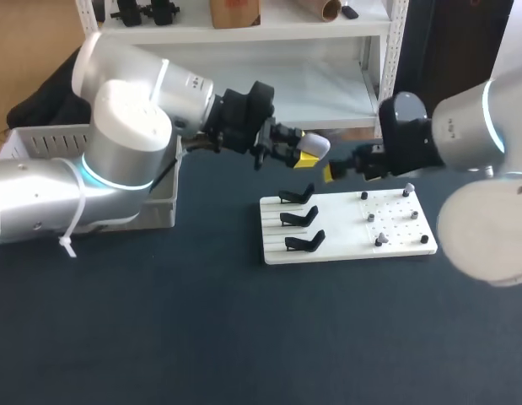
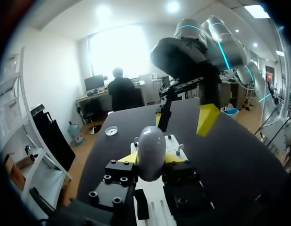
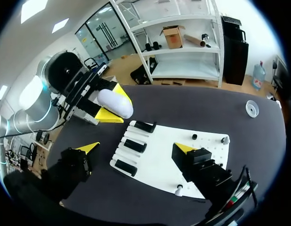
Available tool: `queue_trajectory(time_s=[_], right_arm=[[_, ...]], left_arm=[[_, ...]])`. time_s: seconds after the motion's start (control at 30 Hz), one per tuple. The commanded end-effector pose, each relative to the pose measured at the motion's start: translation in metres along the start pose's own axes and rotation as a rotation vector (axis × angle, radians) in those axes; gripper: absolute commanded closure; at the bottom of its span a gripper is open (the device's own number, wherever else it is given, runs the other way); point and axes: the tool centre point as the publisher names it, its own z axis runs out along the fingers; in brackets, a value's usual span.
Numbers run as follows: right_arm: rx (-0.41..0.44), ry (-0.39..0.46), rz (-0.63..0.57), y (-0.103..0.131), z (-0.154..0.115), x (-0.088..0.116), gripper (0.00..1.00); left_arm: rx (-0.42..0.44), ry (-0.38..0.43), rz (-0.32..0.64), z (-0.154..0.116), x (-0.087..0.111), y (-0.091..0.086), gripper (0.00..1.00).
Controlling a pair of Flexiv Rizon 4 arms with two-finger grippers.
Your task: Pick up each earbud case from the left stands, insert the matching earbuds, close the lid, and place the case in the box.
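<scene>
The dark table (image 1: 201, 337) carries a grey box (image 1: 41, 139) at its left and a white board (image 1: 345, 229) right of the middle. The left arm (image 1: 126, 143) reaches across above the board's far edge, and the right arm (image 1: 471, 126) comes in to meet it.

The three black stands (image 1: 298, 218) on the board's left half all look bare, so no case is left waiting there. What lies in the box cannot be seen from these views.

The left gripper (image 1: 306, 154) pinches the pale, rounded earbud case (image 1: 315, 143) between its yellow tips and holds it in the air, well clear of the board. The case's lid looks closed, though that is hard to tell. The right gripper (image 3: 136, 148) has its fingers spread wide with nothing in them, just beside the case.

A few small pale earbuds (image 1: 379, 241) sit on pegs on the board's right half. This is probably the last case. Opening it, filling it, closing it and boxing it all seem to be left.
</scene>
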Motion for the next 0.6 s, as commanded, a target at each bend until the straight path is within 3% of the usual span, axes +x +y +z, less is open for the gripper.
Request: queue_trajectory(time_s=[0.03, 0.6], right_arm=[[-0.011, 0.009, 0.005, -0.004, 0.006, -0.007, 0.00], [-0.004, 0.001, 0.006, -0.006, 0.008, -0.018, 0.00]], left_arm=[[0.001, -0.008, 0.005, 0.000, 0.000, -0.007, 1.00], [0.028, -0.005, 0.013, 0.005, 0.002, -0.018, 1.00]])
